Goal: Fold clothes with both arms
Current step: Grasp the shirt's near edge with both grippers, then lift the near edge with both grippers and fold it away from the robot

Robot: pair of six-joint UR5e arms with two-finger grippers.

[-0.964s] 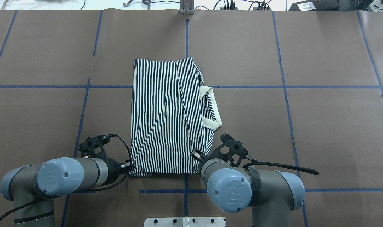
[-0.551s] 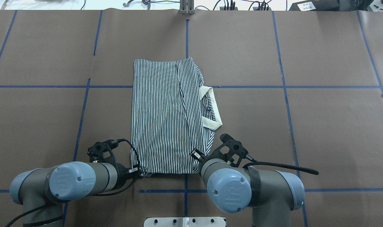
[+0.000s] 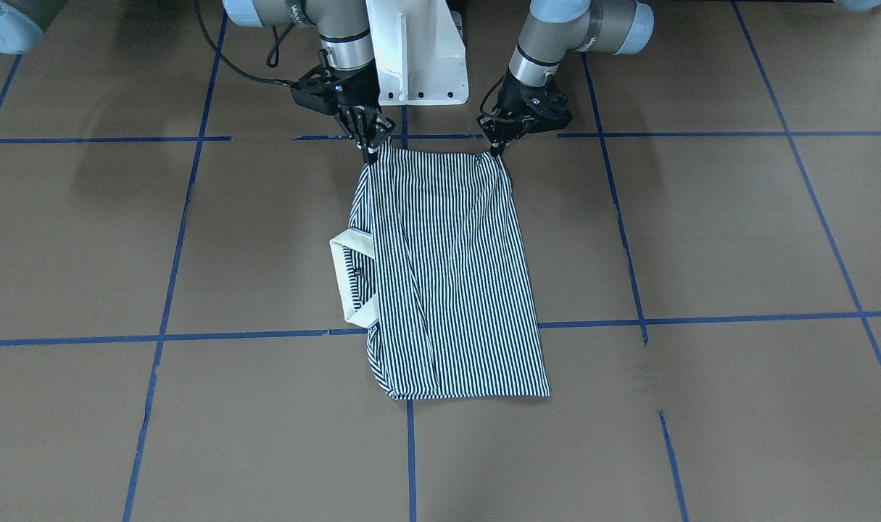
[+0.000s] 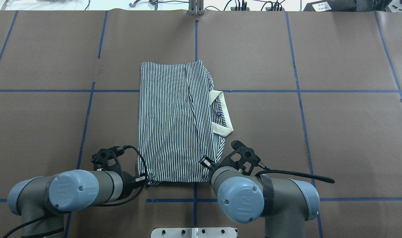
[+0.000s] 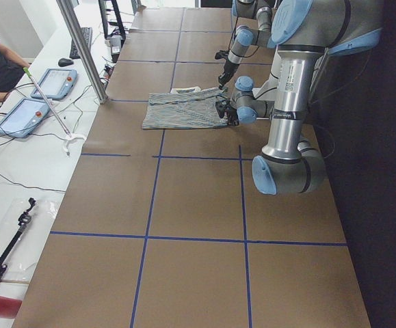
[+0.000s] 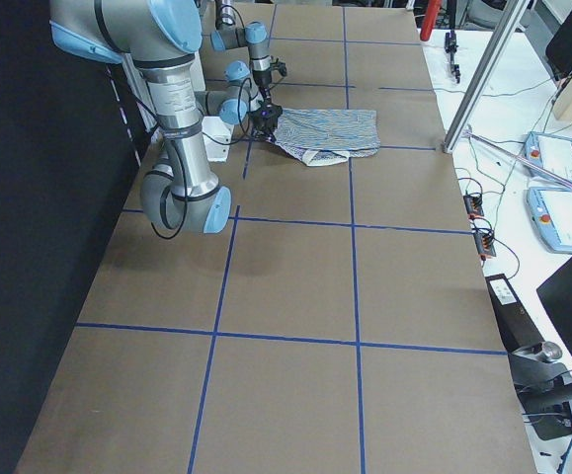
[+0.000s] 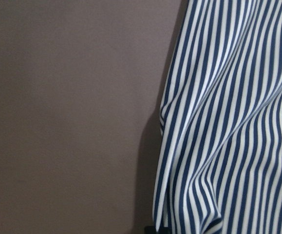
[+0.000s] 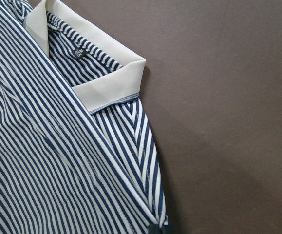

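The striped polo shirt (image 4: 171,125) lies folded lengthwise in the table's middle, its cream collar (image 4: 222,112) sticking out on the right side. In the front view the shirt (image 3: 447,275) has both near corners pinched and slightly raised. My left gripper (image 3: 494,150) is shut on the near-left corner and also shows in the overhead view (image 4: 146,180). My right gripper (image 3: 370,154) is shut on the near-right corner, visible in the overhead view. The left wrist view shows the striped edge (image 7: 228,122) over bare table. The right wrist view shows the collar (image 8: 106,83).
The brown table covering (image 4: 320,132) is marked by blue tape lines. The white pedestal base (image 3: 415,51) stands just behind the grippers. A metal post (image 4: 196,8) stands at the far edge. Tablets (image 5: 20,116) and cables lie on a side bench beyond it.
My left arm has moved right, and its gripper has shut on the shirt's near-left corner. The right arm and the shirt have not moved.
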